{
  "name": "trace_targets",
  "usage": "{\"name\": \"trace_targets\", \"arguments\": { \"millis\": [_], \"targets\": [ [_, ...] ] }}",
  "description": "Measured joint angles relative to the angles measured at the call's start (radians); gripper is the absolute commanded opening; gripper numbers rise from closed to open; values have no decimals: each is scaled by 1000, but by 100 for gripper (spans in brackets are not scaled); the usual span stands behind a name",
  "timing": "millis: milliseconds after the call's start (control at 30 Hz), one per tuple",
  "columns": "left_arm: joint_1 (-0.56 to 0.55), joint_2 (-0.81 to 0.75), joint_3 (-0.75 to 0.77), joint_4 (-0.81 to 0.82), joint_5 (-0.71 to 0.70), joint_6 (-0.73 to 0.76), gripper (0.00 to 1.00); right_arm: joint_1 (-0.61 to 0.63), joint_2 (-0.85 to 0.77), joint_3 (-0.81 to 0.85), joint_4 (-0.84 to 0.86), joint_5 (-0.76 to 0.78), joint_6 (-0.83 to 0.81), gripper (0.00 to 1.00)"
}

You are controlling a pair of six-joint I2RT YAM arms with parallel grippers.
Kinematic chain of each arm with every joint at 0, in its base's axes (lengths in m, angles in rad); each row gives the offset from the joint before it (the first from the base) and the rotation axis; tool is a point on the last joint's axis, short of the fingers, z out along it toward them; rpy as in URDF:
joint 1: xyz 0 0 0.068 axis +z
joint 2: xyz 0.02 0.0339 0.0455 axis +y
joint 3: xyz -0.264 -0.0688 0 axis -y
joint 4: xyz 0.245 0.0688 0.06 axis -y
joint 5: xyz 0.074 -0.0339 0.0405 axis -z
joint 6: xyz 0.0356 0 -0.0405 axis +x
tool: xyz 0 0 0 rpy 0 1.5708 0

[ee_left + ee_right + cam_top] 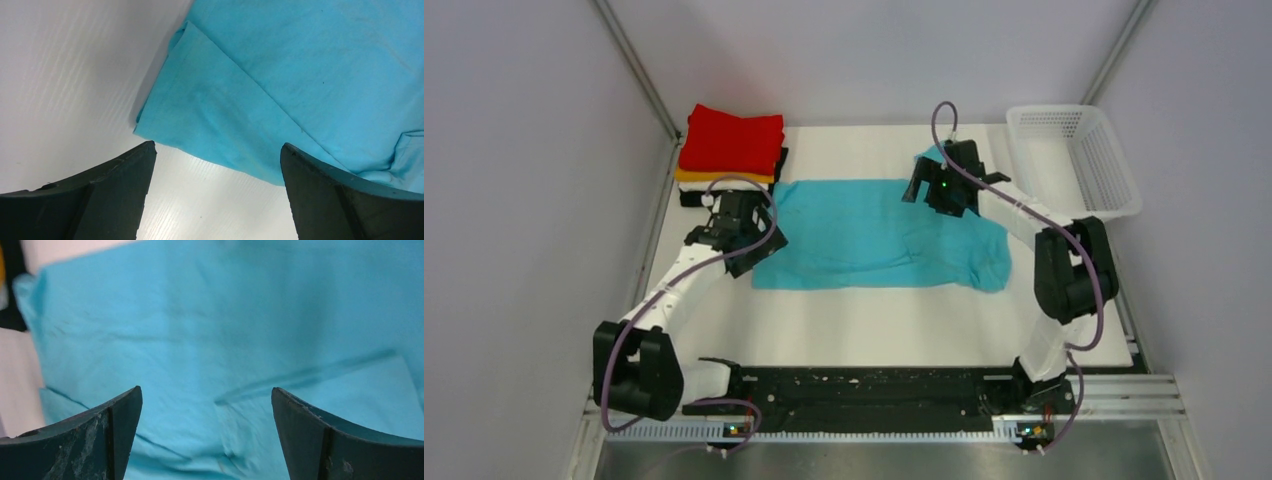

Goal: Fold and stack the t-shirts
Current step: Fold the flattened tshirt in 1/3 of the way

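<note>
A turquoise-blue t-shirt point(879, 235) lies spread flat on the white table point(874, 325), its near long side partly folded in. My left gripper point(746, 240) hovers over the shirt's left edge; the left wrist view shows a folded corner of the t-shirt point(300, 75) ahead of the wide-open left gripper point(217, 150), bare table between the fingers. My right gripper point(924, 185) hangs above the shirt's far right part, and the right gripper point(206, 392) stands open over the blue cloth point(200, 330), holding nothing. A stack of folded t-shirts point(732, 150), red on top, orange, white and black below, sits at the far left corner.
A white plastic mesh basket point(1074, 160) stands at the far right of the table. Grey walls close in on both sides. The arm bases and a black rail point(864, 385) run along the near edge.
</note>
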Motion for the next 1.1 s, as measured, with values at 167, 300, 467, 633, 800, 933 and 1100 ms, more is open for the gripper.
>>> {"name": "trace_targets", "arguments": {
  "millis": [167, 300, 467, 633, 800, 933, 1100],
  "targets": [
    [-18, 60, 0, 47, 52, 2, 99, 0, -218, -240, -103, 79, -47, 99],
    [-58, 116, 0, 89, 89, 2, 99, 0, -520, -439, -193, 68, -90, 99],
    [-85, 173, 0, 143, 144, 2, 99, 0, -731, -547, -208, 13, -101, 99],
    [-86, 226, 0, 225, 200, 2, 99, -39, -666, -618, -206, 6, -95, 99],
    [-86, 281, -2, 278, 216, 6, 99, -155, -531, -623, -123, 3, -82, 99],
    [-86, 325, -6, 283, 198, 18, 99, -204, -421, -623, -51, 8, -73, 99],
    [-86, 328, -12, 290, 177, 19, 99, -213, -385, -608, -11, 21, -53, 99]
  ]
}}
